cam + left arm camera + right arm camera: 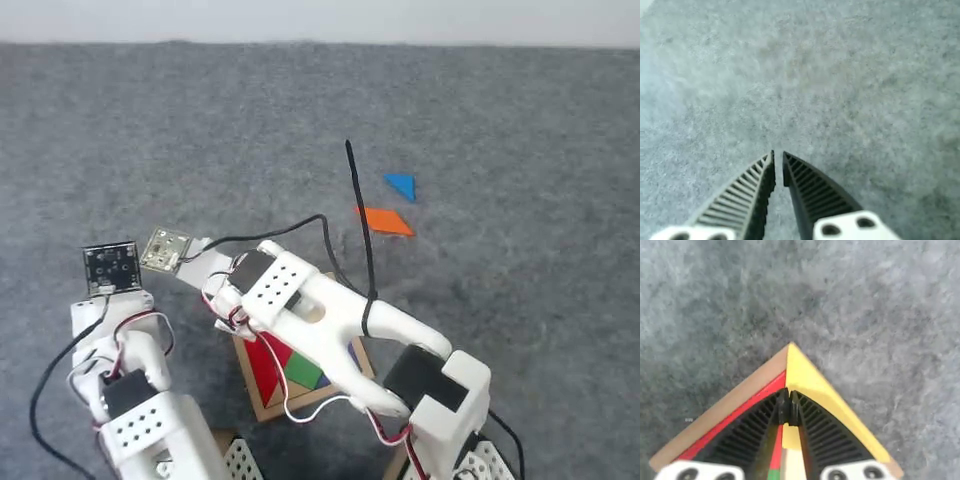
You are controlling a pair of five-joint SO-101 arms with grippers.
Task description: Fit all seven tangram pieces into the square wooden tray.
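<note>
The square wooden tray (262, 402) lies near the front, half hidden under my right arm (320, 310). Red (266, 366) and green (306, 373) pieces show inside it. In the right wrist view my right gripper (788, 406) is shut, its tips low over a tray corner (720, 412) where a yellow piece (807, 377) meets a red piece (760, 396). A blue triangle (401, 185) and an orange parallelogram (386, 221) lie loose on the carpet beyond the tray. My left gripper (778, 157) is shut above bare carpet, holding nothing.
Grey carpet covers the whole table. My left arm (130, 390) stands at the front left, beside the tray. A black cable (362, 215) rises from the right arm close to the loose pieces.
</note>
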